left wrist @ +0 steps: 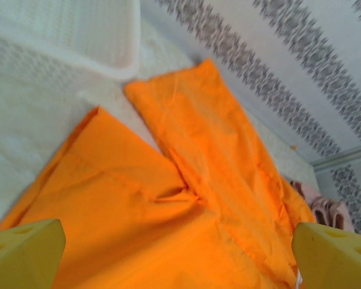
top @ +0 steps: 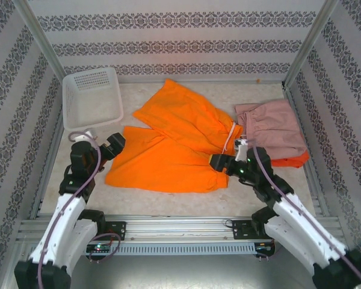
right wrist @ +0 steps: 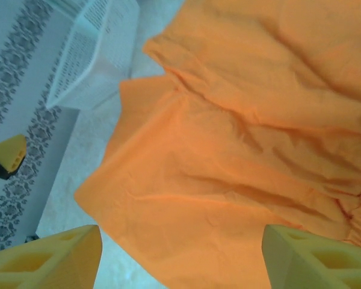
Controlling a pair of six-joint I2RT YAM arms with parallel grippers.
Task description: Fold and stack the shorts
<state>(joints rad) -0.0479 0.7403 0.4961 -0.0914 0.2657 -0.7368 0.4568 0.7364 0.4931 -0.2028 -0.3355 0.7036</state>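
Basket (top: 91,96) of white plastic mesh sits at the far left corner of the tabletop (top: 168,195), just apart from the nearest fabric.

Next comes my left end effector (top: 115,144), poised at the left hem of the near leg of the yellow-orange shorts (top: 168,150). In my left wrist view its fingers (left wrist: 24,253) stand wide apart at the lower corners, with cloth below them and nothing gripped. They do not touch the cloth.

The yellow-orange shorts lie spread flat across the middle of the tabletop. Both legs fan out toward the left, and the far one angles up toward the back wall. The gathered waist is on the right, where a white drawstring (top: 230,137) trails from it.

My right end effector (top: 219,162) hangs at that waist end, over the near edge of the shorts. Its fingers (right wrist: 48,259) are also spread well apart, and the wrinkled orange fabric shows between them unheld.

Farther right, the dusty pink shorts (top: 274,129) lie bunched beside the right-hand wall. They rest on top of the red-orange shorts (top: 292,160), of which a strip pokes out at the near edge.
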